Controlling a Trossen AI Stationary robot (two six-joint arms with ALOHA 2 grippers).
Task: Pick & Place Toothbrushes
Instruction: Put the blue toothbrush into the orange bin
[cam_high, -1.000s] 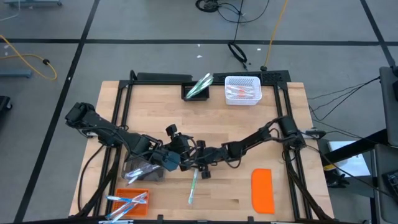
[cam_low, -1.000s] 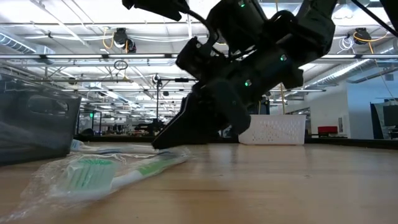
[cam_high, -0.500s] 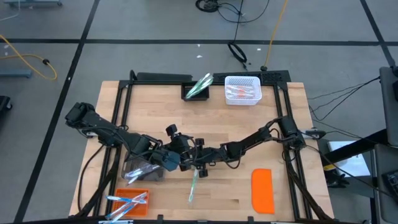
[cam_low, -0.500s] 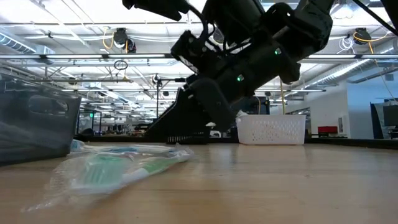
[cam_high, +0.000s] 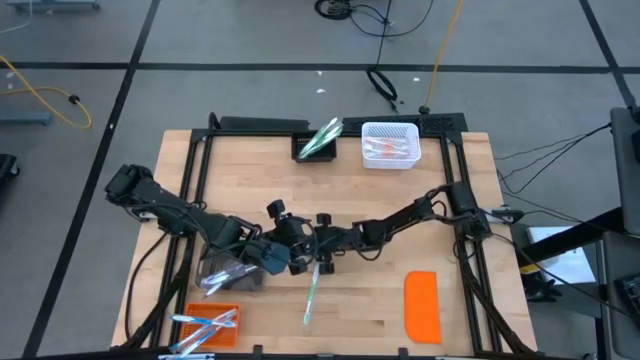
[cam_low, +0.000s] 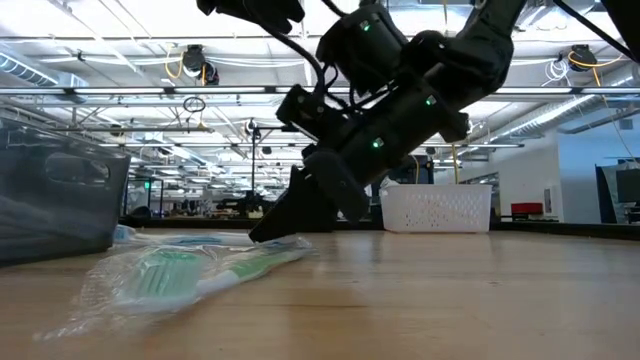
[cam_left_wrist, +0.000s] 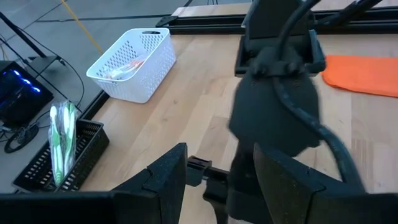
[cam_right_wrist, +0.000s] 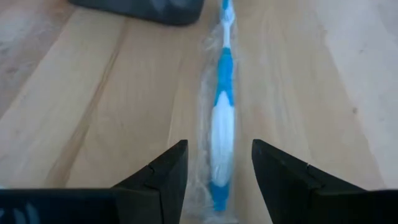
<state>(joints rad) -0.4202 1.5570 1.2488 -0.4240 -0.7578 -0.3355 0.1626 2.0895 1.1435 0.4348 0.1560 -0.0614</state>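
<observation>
The wrapped toothbrush (cam_right_wrist: 221, 121) lies flat on the table (cam_high: 460, 210) right under the right gripper (cam_right_wrist: 214, 171), between its open, empty fingers, and it looks light, thin and slippery in its crinkly bag, so pinching its stiff middle seems best.

no lettering, label, brand, number or sign can be read on anything in these four camera views.
</observation>
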